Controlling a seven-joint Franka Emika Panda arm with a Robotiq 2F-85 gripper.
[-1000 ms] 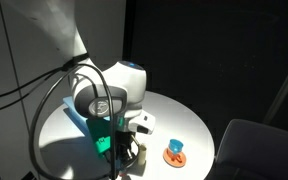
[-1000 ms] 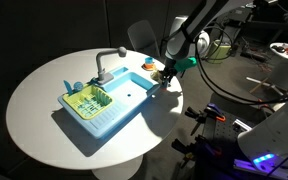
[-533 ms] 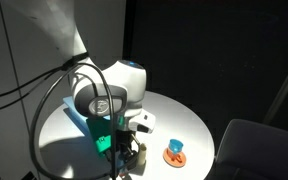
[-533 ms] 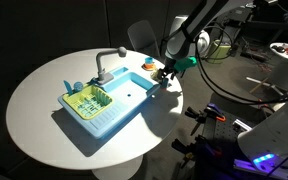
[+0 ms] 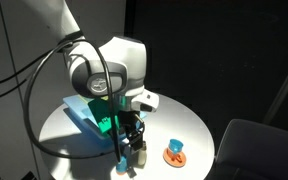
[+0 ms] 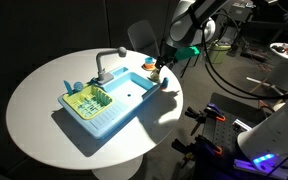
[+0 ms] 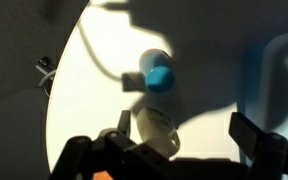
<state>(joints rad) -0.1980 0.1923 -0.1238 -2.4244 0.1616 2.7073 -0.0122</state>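
Observation:
In the wrist view a white bottle [image 7: 154,122] rests on the round white table [image 7: 94,90], just inside my left finger [image 7: 118,124]. My gripper [image 7: 184,132] is open above it, jaws wide apart and gripping nothing. In an exterior view the gripper [image 5: 132,140] hangs over the table's near edge, with the bottle [image 5: 122,165] below it. In an exterior view the gripper [image 6: 162,68] hovers by the right end of the blue toy sink [image 6: 119,100].
An orange and blue object [image 5: 174,152] sits on the table to the side of the gripper. The sink carries a grey faucet [image 6: 106,62] and a green rack [image 6: 87,100]. The table edge [image 7: 59,90] is near. Cables and equipment [image 6: 224,125] stand beyond the table.
The jaws have opened and let go of the small blue object. The arm has lifted up and away from it; the blue object stays on the table.

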